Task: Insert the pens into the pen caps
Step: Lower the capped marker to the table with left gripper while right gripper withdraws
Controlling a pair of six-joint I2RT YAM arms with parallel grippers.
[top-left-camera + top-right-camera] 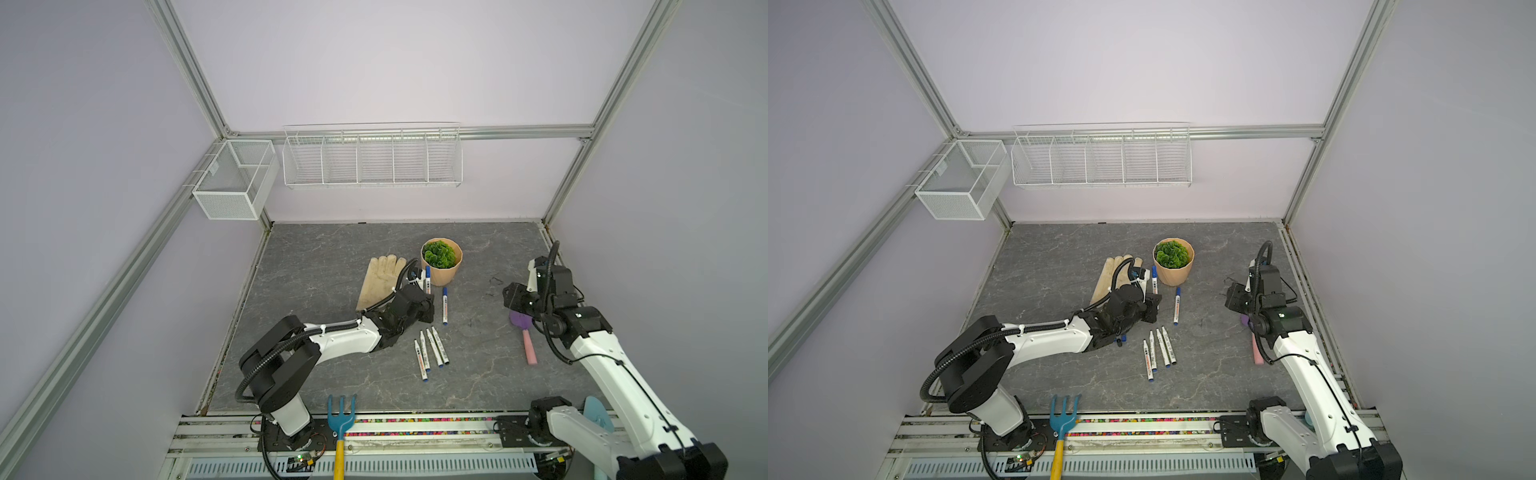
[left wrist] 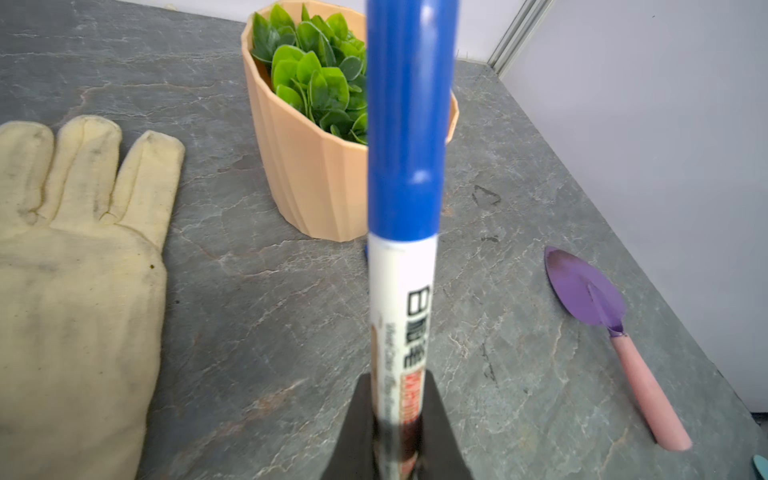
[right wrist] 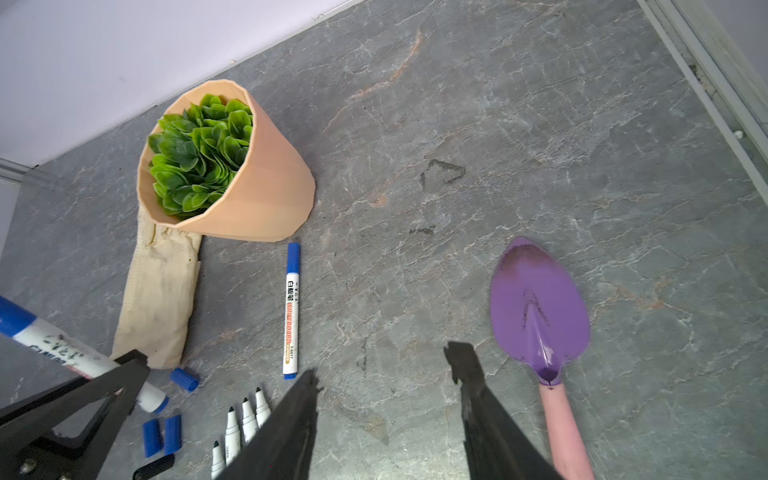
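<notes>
Right wrist view: over the worktop [image 3: 540, 124], beside the purple trowel [image 3: 540, 307], my right tool [image 3: 382, 361] hangs spread and empty, well apart from the pens. My left tool [image 2: 397, 386] is clenched on one capped pen [image 2: 405, 291]. A second capped pen [image 3: 291, 316] lies near the plant pot [image 3: 266, 187]. Four bare pens [image 1: 434, 348] and the loose caps [image 3: 185, 379] just beside them are left to do.

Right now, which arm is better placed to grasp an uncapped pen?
Probably the right: the right gripper is open and empty. The left gripper, though nearer the uncapped pens, is shut on a capped pen and must set it down first.
</notes>
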